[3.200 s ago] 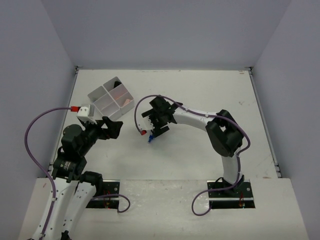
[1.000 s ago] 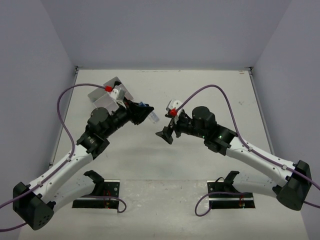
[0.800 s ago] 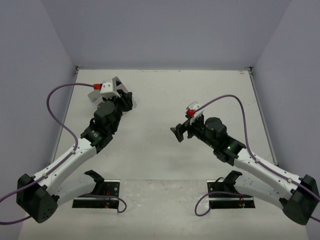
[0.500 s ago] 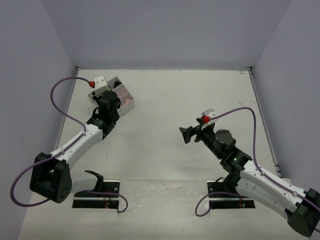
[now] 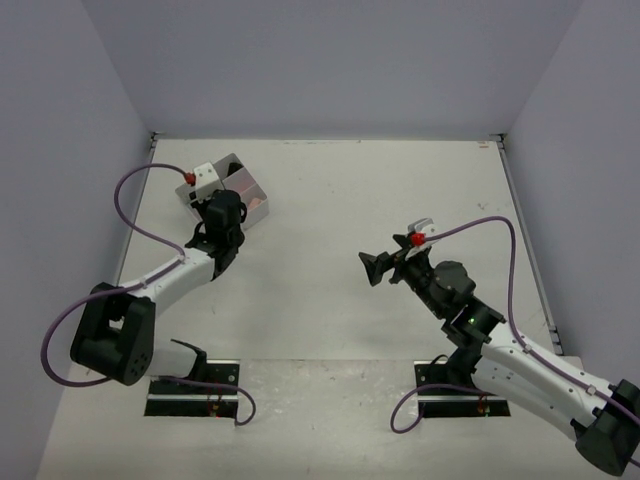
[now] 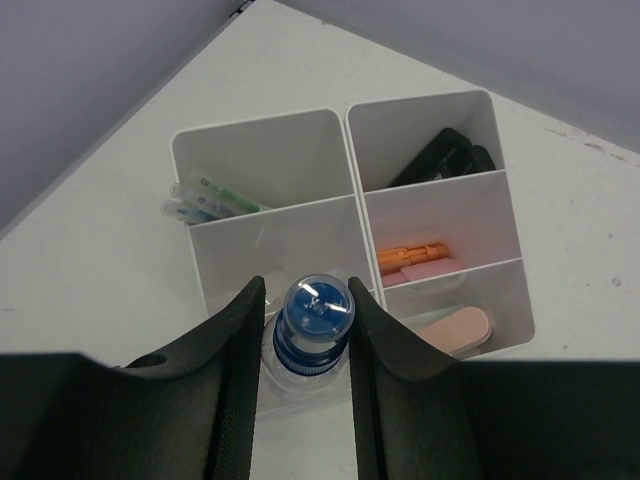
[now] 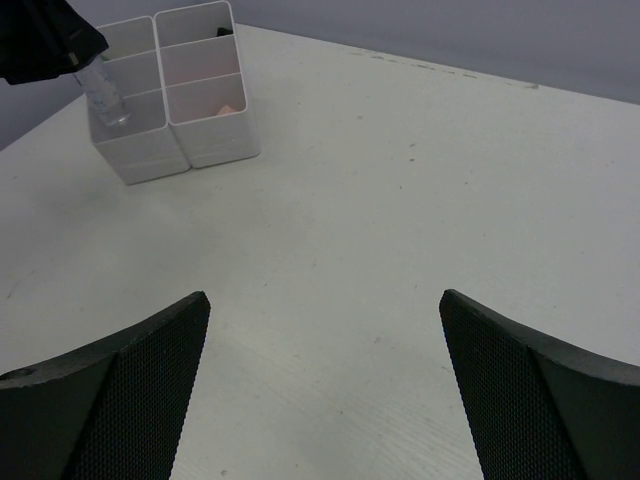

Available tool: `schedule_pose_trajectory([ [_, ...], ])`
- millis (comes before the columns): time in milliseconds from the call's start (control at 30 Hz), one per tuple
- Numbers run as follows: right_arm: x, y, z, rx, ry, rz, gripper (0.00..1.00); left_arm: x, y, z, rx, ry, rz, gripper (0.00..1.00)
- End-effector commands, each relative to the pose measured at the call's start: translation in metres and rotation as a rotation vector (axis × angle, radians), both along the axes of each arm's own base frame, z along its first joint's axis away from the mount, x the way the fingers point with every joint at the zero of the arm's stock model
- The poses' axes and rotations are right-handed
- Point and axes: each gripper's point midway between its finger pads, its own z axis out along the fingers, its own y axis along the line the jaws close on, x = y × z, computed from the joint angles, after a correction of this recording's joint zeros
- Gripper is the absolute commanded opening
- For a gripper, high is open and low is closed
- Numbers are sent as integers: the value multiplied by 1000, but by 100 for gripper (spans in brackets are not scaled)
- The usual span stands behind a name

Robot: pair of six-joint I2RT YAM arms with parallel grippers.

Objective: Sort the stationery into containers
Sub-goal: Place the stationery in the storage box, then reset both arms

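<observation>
My left gripper (image 6: pixel 305 288) is shut on a clear tube with a blue cap (image 6: pixel 315 318), cap end toward the camera. The tube hangs over the near-left compartment of the white divided tray (image 6: pixel 256 118), and its lower end dips into it (image 7: pixel 108 100). The tray also holds thin pens (image 6: pixel 205 198), a black item (image 6: pixel 445 160), orange highlighters (image 6: pixel 410 255), a pink eraser (image 6: pixel 432 270) and a peach highlighter (image 6: pixel 455 328). In the top view the left gripper (image 5: pixel 222 212) sits at the tray (image 5: pixel 246 184). My right gripper (image 7: pixel 322 300) stands wide open above bare table, holding nothing.
The tray stands at the far left of the white table (image 5: pixel 400 190), close to the left wall. My right gripper (image 5: pixel 375 268) hovers right of centre. Purple cables (image 5: pixel 130 205) loop off both arms.
My left arm has carried the blue-capped tube from the table's middle to the tray. My right arm has pulled back to the right and then stayed nearly still.
</observation>
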Motion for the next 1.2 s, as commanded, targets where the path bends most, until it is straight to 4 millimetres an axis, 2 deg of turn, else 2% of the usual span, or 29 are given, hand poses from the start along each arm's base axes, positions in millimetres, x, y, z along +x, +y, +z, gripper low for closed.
schedule_pose_trajectory([
  [0, 0, 5, 13, 46, -37, 17, 99, 8, 8, 8, -61, -104, 54, 0],
  [233, -1, 7, 12, 45, -35, 31, 99, 7, 11, -12, -73, -83, 73, 0],
  [267, -1, 7, 13, 47, -37, 32, 99, 8, 10, -15, -77, -77, 69, 4],
  [367, -1, 7, 13, 49, -38, 33, 99, 8, 9, -21, -83, -59, 59, 40],
  [400, -1, 8, 13, 47, -36, 34, 99, 10, 6, -19, -92, -61, 44, 55],
  [433, -1, 8, 12, 43, -34, 34, 99, 11, 3, -17, -102, -65, 30, 65],
  [567, 1, 8, 12, 44, -32, 28, 99, 11, -5, 5, -143, -100, -13, 77],
  [667, 11, -4, 18, 71, -16, -70, 99, 5, -10, 48, -187, -146, -45, 88],
  [700, 12, -4, 17, 69, -11, -77, 99, 5, -10, 50, -189, -147, -47, 88],
  [767, 22, -29, 25, 69, 57, -248, 99, -14, -18, 89, -187, -105, -88, 98],
  [867, 17, -41, 42, 53, 102, -295, 99, -50, -22, 111, -189, -33, -186, 100],
  [933, 7, -52, 61, 54, 126, -306, 99, -69, -24, 116, -182, -10, -247, 100],
  [1000, -3, -61, 78, 74, 119, -307, 99, -91, -13, 117, -176, 9, -234, 100],
  [1067, -15, -79, 98, 105, 94, -335, 99, -124, 4, 119, -151, 16, -218, 100],
  [1100, -18, -87, 103, 107, 85, -351, 99, -125, 6, 116, -135, 27, -217, 100],
  [1167, -35, -114, 121, 121, 72, -403, 99, -153, 28, 118, -85, 8, -175, 100],
])
